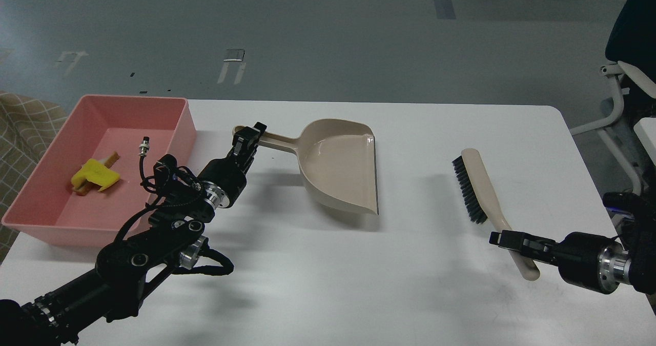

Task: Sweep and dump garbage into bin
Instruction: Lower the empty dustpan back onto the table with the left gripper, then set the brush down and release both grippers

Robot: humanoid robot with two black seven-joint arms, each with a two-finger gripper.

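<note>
The garbage [95, 176], yellow sponge scraps with beige bits, lies inside the pink bin [36, 222] at the table's left edge. My left gripper [248, 138] is shut on the handle of the beige dustpan [341, 166]. The pan sits low over the middle of the table, its mouth facing right, and it looks empty. My right gripper [512, 241] is shut on the handle end of the beige brush [482, 182], whose black bristles point left, at the table's right side.
The white table [328, 284] ends just right of the brush. A white chair [622, 92] stands beyond the right edge. A checked fabric object [20, 125] lies left of the bin. My left arm's elbow [169, 218] hangs beside the bin's right wall.
</note>
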